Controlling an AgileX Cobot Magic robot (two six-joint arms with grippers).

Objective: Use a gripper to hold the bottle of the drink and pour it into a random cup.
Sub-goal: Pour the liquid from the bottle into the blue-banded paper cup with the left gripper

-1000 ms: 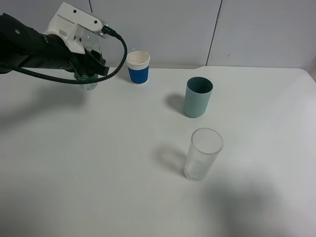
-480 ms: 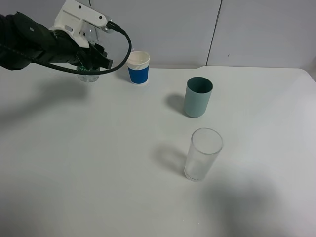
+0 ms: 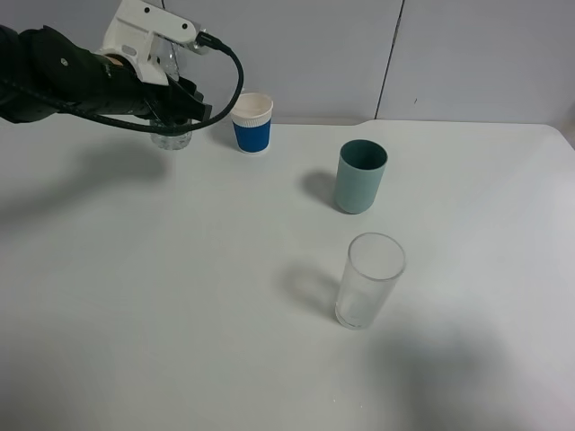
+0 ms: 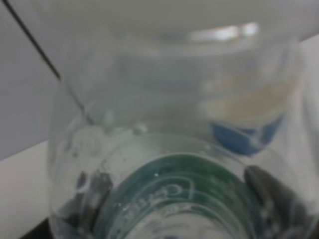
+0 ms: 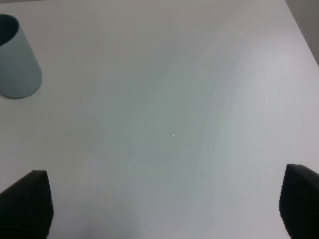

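Bottle [image 3: 171, 136]: clamped upright in the closed left fingers [image 3: 192, 108], at the far left of the counter, just left of the paper cup [image 3: 252, 123]; apparently lifted clear of the surface.
Change: over the last second, carried up and to the right; gap to the paper cup narrowed; not yet over its rim, no tilt yet.
Meaning for the task: pick-up done, approach under way, pouring not begun; paper cup likely the target, being nearest.
Left wrist view: filled mostly by the bottle's clear plastic, green only at the lower middle; blue sleeve of the paper cup blurred through the plastic.
Right fingers [image 5: 27, 204]: spread wide, holding nothing, above bare counter near the teal cup.
Other cups: teal cup [image 3: 361, 176] middle right, clear glass [image 3: 370, 280] nearer; both unmoved, well apart from the bottle.
Counter [image 3: 180, 305]: plain white, matte, soft shadows only.
Room: pale grey wall panels [image 3: 305, 54] behind, with one dark vertical seam [image 3: 388, 58].
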